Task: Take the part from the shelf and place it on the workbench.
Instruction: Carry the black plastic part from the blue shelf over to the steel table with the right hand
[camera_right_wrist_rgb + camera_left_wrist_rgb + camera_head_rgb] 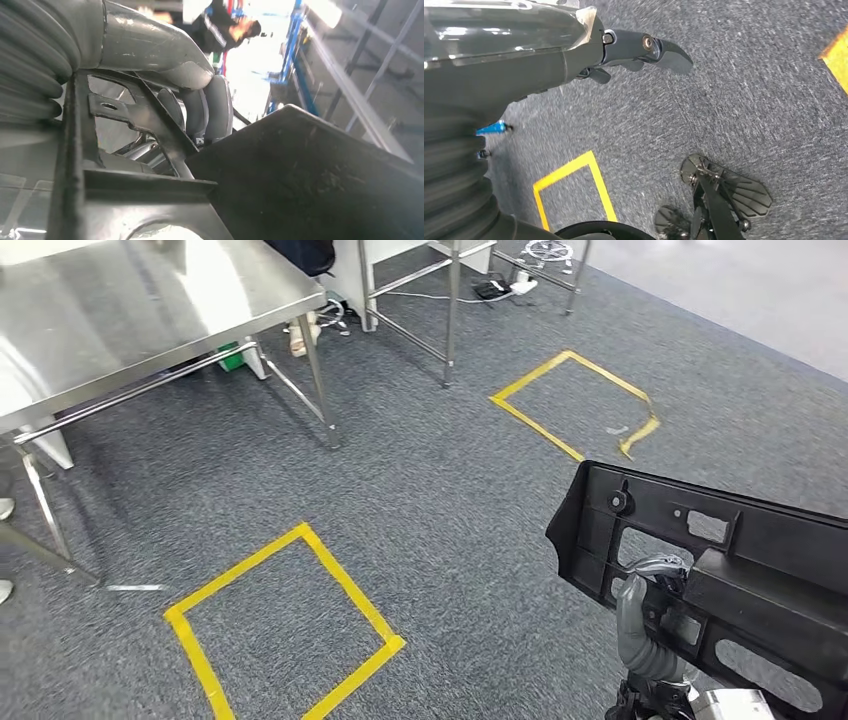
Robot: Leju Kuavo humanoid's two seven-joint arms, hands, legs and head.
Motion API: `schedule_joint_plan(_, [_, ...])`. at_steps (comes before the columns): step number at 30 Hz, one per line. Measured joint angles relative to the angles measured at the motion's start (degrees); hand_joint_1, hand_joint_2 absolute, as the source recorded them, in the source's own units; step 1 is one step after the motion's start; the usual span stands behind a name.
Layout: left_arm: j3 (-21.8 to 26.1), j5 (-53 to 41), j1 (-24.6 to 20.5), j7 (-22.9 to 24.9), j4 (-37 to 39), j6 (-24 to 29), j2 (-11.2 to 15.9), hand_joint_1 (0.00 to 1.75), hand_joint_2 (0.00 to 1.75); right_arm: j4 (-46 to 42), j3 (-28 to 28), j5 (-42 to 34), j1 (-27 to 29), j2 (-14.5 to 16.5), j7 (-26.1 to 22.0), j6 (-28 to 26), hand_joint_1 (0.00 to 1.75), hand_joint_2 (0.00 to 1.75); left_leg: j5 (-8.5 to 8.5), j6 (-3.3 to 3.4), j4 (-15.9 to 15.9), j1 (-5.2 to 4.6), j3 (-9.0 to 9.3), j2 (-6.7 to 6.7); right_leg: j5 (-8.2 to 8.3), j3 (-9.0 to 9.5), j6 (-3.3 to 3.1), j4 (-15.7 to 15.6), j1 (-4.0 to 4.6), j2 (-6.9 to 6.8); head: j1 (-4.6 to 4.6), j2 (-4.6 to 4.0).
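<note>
Already my right hand (pixel 655 615) grips the black part (pixel 720 575), lower right; the steel table (pixel 120 310) lies upper left, my left hand (pixel 624 52) empty, fingers apart.

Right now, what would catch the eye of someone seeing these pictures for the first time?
The big black plastic part at the lower right, gripped by the right hand through one of its openings. Next, two yellow tape squares on the grey carpet: one near the robot, another farther off. A steel table stands at the upper left.
</note>
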Motion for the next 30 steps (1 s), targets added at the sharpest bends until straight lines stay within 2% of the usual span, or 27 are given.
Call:
schedule_joint_plan(1, [0.0, 0.0, 0.0, 0.1, 0.0, 0.1, 0.0, 0.00, 1.75, 0.0, 0.0, -0.1, 0.0, 0.0, 0.0, 0.1, 1.75, 1.75, -0.02, -0.37, 0.1, -0.07, -0.09, -0.63, 0.99, 1.18, -0.11, -2.8, -0.14, 0.77, -0.01, 0.00])
schedule_joint_plan(2, [0.0, 0.0, 0.0, 0.3, 0.0, 0.3, 0.0, 0.00, 1.75, 0.0, 0.0, -0.1, 0.0, 0.0, 0.0, 0.2, 1.75, 1.75, -0.02, -0.76, 0.1, -0.14, -0.26, -1.18, 1.38, 1.85, -0.51, -4.2, -0.13, 1.28, -0.03, 0.00])
schedule_joint_plan(4, [0.0, -0.1, 0.1, 1.0, 0.0, 1.0, -0.1, 0.00, 1.75, 0.0, -0.1, -0.2, 0.0, 0.0, 0.0, 0.4, 1.75, 1.75, 0.16, -1.50, -0.1, -0.05, -0.51, -2.02, 1.53, 2.11, -1.69, -4.5, -0.04, 0.55, -0.09, -0.01])
schedule_joint_plan(5, [0.0, -0.2, 0.2, 1.3, 0.0, 1.3, -0.1, 0.00, 1.75, 0.0, -0.1, -0.3, 0.0, 0.1, 0.0, 0.5, 1.75, 1.75, 0.06, -1.80, 0.1, 0.02, -0.65, -1.70, 1.67, 2.26, -2.14, -4.6, -0.09, 0.05, -0.09, -0.01])
schedule_joint_plan(7, [0.0, -0.2, 0.2, 1.6, 0.0, 1.7, -0.2, 0.00, 1.75, 0.0, -0.2, -0.3, -0.1, 0.2, 0.0, 0.6, 1.75, 1.75, -1.77, -2.28, 3.0, 0.03, -1.99, 0.90, 1.86, 2.34, -2.95, -4.8, -0.32, -1.13, -0.44, -0.01])
schedule_joint_plan(8, [0.0, -0.3, 0.1, 1.6, 0.0, 1.8, -0.3, 0.00, 1.75, 0.0, -0.2, -0.3, 0.0, 0.3, 0.0, 0.7, 1.75, 1.75, -3.54, -2.45, 6.1, 0.02, -3.46, 2.66, 1.84, 2.36, -3.22, -4.8, -0.21, -1.78, -0.64, -0.01])
schedule_joint_plan(9, [0.0, -0.3, 0.0, 1.6, 0.0, 1.9, -0.3, 0.00, 1.75, 0.0, -0.2, -0.3, 0.0, 0.3, 0.0, 0.8, 1.75, 1.75, -5.47, -2.62, 10.1, 0.05, -5.39, 3.85, 1.75, 2.35, -3.46, -4.8, -0.07, -2.51, -0.84, -0.01])
schedule_joint_plan(10, [0.0, -0.3, -0.1, 1.5, 0.0, 1.9, -0.3, 0.00, 1.75, 0.1, -0.3, -0.3, 0.1, 0.4, 0.0, 0.8, 1.75, 1.75, -6.88, -2.74, 13.6, 0.13, -7.17, 4.43, 1.69, 2.34, -3.59, -4.8, 0.07, -3.27, -0.89, -0.01])
schedule_joint_plan(11, [0.0, -0.3, -0.1, 1.4, 0.0, 1.9, -0.3, 0.00, 1.75, 0.1, -0.3, -0.3, 0.1, 0.4, 0.0, 0.9, 1.75, 1.75, -7.38, -2.80, 15.7, 0.17, -8.26, 4.70, 1.62, 2.36, -3.68, -4.8, 0.17, -4.01, -0.90, 0.00])
schedule_joint_plan(12, [0.0, -0.2, 0.0, 1.3, 0.0, 1.9, -0.3, 0.00, 1.75, 0.2, -0.3, -0.3, 0.0, 0.4, 0.0, 1.0, 1.75, 1.75, -6.85, -2.78, 15.9, 0.20, -8.31, 4.89, 1.54, 2.41, -3.77, -4.7, 0.24, -4.74, -0.91, -0.01])
schedule_joint_plan(13, [0.1, -0.1, 0.0, 1.3, 0.0, 2.1, -0.3, 0.00, 1.75, 0.3, -0.3, -0.3, 0.0, 0.5, 0.0, 1.0, 1.75, 1.75, -5.39, -2.64, 13.6, 0.19, -7.10, 5.23, 1.44, 2.51, -3.78, -4.7, 0.28, -5.41, -0.91, -0.01])
schedule_joint_plan(14, [0.2, 0.1, 0.0, 1.3, 0.0, 2.3, -0.3, 0.00, 1.75, 0.3, -0.3, -0.4, 0.0, 0.6, 0.0, 1.0, 1.75, 1.75, -3.61, -2.35, 9.9, 0.11, -5.09, 6.12, 1.34, 2.67, -3.74, -4.7, 0.33, -6.02, -0.92, -0.02])
schedule_joint_plan(15, [0.4, 0.4, -0.1, 1.5, 0.0, 2.6, -0.3, 0.00, 1.75, 0.3, -0.3, -0.4, 0.0, 0.6, 0.0, 1.1, 1.75, 1.75, -2.23, -1.99, 6.0, -0.10, -2.93, 7.57, 1.18, 2.84, -3.59, -4.7, 0.52, -6.60, -0.93, -0.02])
schedule_joint_plan(16, [0.6, 0.7, -0.2, 1.6, 0.0, 2.8, -0.3, 0.00, 1.75, 0.3, -0.3, -0.4, 0.0, 0.6, 0.0, 1.1, 1.75, 1.75, -1.30, -1.65, 2.9, -0.32, -1.24, 8.69, 1.00, 2.98, -3.36, -4.7, 0.71, -7.12, -0.88, -0.02])
schedule_joint_plan(17, [0.8, 1.1, -0.4, 1.7, 0.0, 3.1, -0.3, 0.00, 1.75, 0.3, -0.4, -0.4, -0.1, 0.7, 0.0, 1.1, 1.75, 1.75, -0.98, -1.36, 1.2, -0.58, -0.37, 9.45, 0.86, 3.13, -3.12, -4.7, 0.89, -7.62, -0.83, -0.01])
schedule_joint_plan(18, [1.0, 1.5, -0.5, 1.9, 0.0, 3.5, -0.3, 0.00, 1.75, 0.3, -0.4, -0.4, -0.2, 0.7, 0.0, 1.1, 1.75, 1.75, -1.03, -1.15, 0.7, -0.83, -0.19, 9.47, 0.74, 3.25, -2.84, -4.8, 1.00, -8.16, -0.75, -0.01])
schedule_joint_plan(20, [1.8, 2.2, -0.5, 2.0, 0.0, 4.2, -0.4, 0.00, 1.75, 0.3, -0.4, -0.4, -0.3, 0.8, 0.0, 1.2, 1.75, 1.75, -0.70, -0.60, 0.2, -0.87, -0.19, 8.01, 0.51, 3.48, -2.24, -4.8, 0.96, -8.90, -0.69, 0.00])
schedule_joint_plan(21, [2.1, 2.5, -0.5, 2.0, 0.0, 4.5, -0.5, 0.00, 1.75, 0.3, -0.4, -0.4, -0.4, 0.8, 0.0, 1.2, 1.75, 1.75, -0.47, -0.23, -0.1, -0.71, -0.01, 7.33, 0.03, 3.28, -2.02, -4.2, 0.90, -8.14, -0.61, -0.01])
schedule_joint_plan(22, [2.3, 2.7, -0.6, 2.0, 0.0, 4.7, -0.5, 0.00, 1.75, 0.3, -0.4, -0.4, -0.4, 0.8, 0.0, 1.2, 1.75, 1.75, -0.19, 0.15, -0.4, -0.49, 0.16, 6.65, -0.90, 2.56, -1.97, -2.5, 0.87, -6.77, -0.54, -0.01])
schedule_joint_plan(24, [2.7, 2.9, -0.8, 2.0, 0.0, 4.9, -0.6, 0.00, 1.75, 0.4, -0.4, -0.4, -0.3, 0.8, 0.0, 1.2, 1.75, 1.75, 0.12, 0.60, -0.7, -0.24, 0.21, 5.21, -3.76, -0.59, -2.25, 4.0, 0.76, -3.45, -0.19, -0.02])
schedule_joint_plan(26, [3.1, 3.0, -0.9, 2.0, 0.0, 5.0, -0.7, 0.00, 1.75, 0.6, -0.4, -0.4, -0.1, 0.7, 0.0, 1.2, 1.75, 1.75, 0.19, 0.70, -0.7, -0.21, 0.10, 3.51, -5.79, -4.09, -2.14, 10.6, 0.68, -2.27, 0.00, -0.02])
schedule_joint_plan(27, [3.2, 3.1, -0.9, 2.0, 0.0, 5.1, -0.8, 0.00, 1.75, 0.7, -0.4, -0.4, -0.1, 0.6, 0.0, 1.2, 1.75, 1.75, 0.20, 0.68, -0.6, -0.16, 0.12, 2.61, -5.63, -4.81, -1.75, 11.5, 0.59, -2.13, 0.01, -0.02])
schedule_joint_plan(28, [3.3, 3.3, -0.8, 1.9, 0.0, 5.2, -0.8, 0.00, 1.75, 0.7, -0.4, -0.4, -0.1, 0.6, 0.0, 1.2, 1.75, 1.75, 0.19, 0.61, -0.6, -0.08, 0.18, 1.74, -4.46, -4.34, -1.16, 10.0, 0.46, -1.99, 0.01, -0.01])
schedule_joint_plan(29, [3.4, 3.5, -0.8, 1.8, 0.0, 5.2, -0.9, 0.00, 1.75, 0.8, -0.4, -0.4, -0.1, 0.6, 0.0, 1.1, 1.75, 1.75, 0.16, 0.46, -0.5, 0.02, 0.25, 0.88, -2.61, -2.89, -0.48, 6.4, 0.22, -1.59, 0.01, -0.01])
schedule_joint_plan(30, [3.6, 3.7, -0.8, 1.8, 0.0, 5.3, -0.9, 0.00, 1.75, 0.8, -0.4, -0.4, -0.2, 0.6, 0.0, 1.1, 1.75, 1.75, 0.12, 0.21, -0.4, 0.12, 0.24, 0.09, -0.76, -1.13, 0.12, 2.1, -0.12, -0.52, 0.03, -0.01])
